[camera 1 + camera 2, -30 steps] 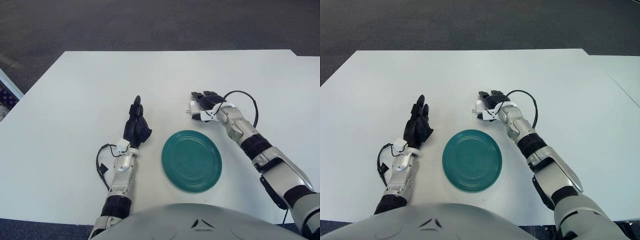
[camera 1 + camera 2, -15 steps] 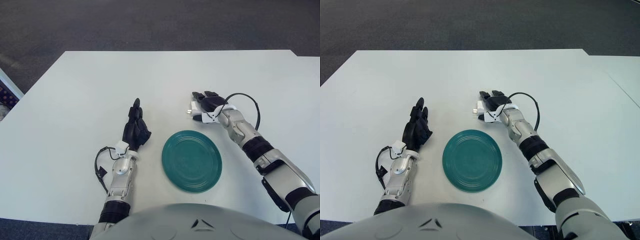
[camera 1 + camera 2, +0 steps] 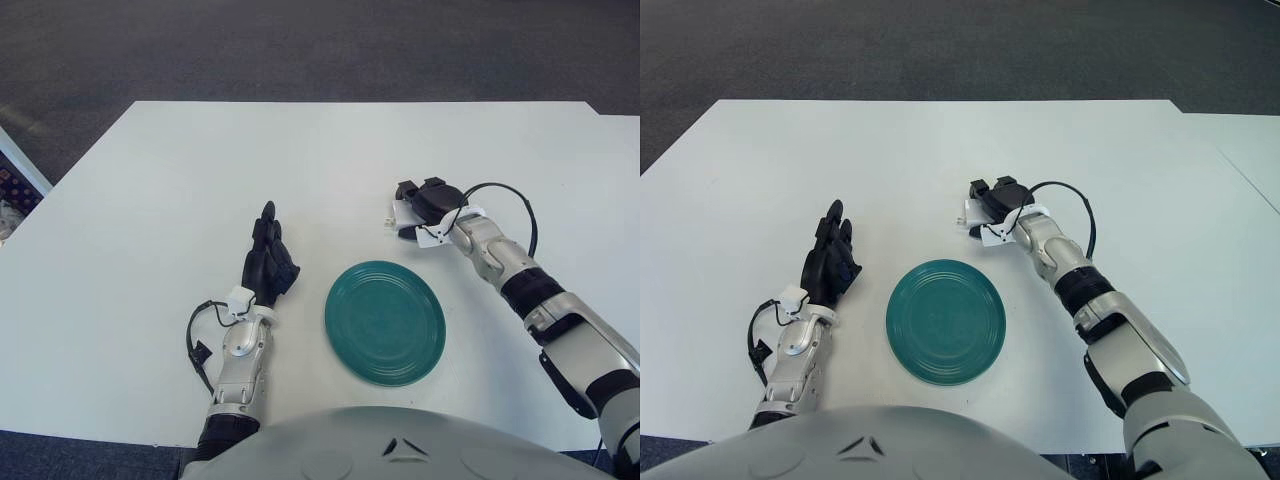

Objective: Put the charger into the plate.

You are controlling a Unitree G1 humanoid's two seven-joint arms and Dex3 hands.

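Left eye view
Right hand: the right hand (image 3: 425, 203) is sitting beyond the plate, off its far right edge, its black fingers curling down over a small white block.
Charger: the charger (image 3: 399, 215) is peeking out white under those fingers, low against the table; whether it is gripped yet or lifted clear I cannot tell.
Plate: the green plate (image 3: 384, 321) is lying flat near the front edge of the table, nothing in it, well short of the charger.
Left hand: the left hand (image 3: 270, 262) is standing parked to the left of the plate, fingers straight and close together, pointing away from the robot, holding nothing.
Table: the white table (image 3: 180, 180) is filling the view.

Right eye view
Right hand: the right hand (image 3: 997, 199) is closing over the charger (image 3: 971, 211), with 1 black cable looping off the wrist behind it.
Plate: the plate (image 3: 945, 321) is sitting between the 2 arms, apart from both hands.
Left hand: the left hand (image 3: 829, 265) is held upright above the table, near the plate's left side without touching it.
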